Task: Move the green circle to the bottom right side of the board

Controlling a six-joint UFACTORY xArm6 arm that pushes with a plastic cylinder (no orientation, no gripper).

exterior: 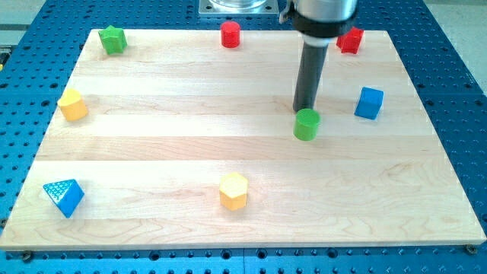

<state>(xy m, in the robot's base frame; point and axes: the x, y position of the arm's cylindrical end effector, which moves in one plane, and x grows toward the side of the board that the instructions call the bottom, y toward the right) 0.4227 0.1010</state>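
Note:
The green circle [307, 124] is a short green cylinder standing right of the board's middle. My tip [304, 109] is at the circle's top edge, touching it or nearly so, just above it in the view. The dark rod rises from there to the arm at the view's top.
A blue cube [369, 103] stands to the circle's right. A red block [350, 39] and a red cylinder [230, 34] are along the top edge, a green star [113, 39] at the top left. A yellow block [73, 105] is at the left, a blue triangle [64, 196] at the bottom left, a yellow hexagon [233, 190] at the bottom middle. The wooden board [152, 152] lies on a blue perforated table.

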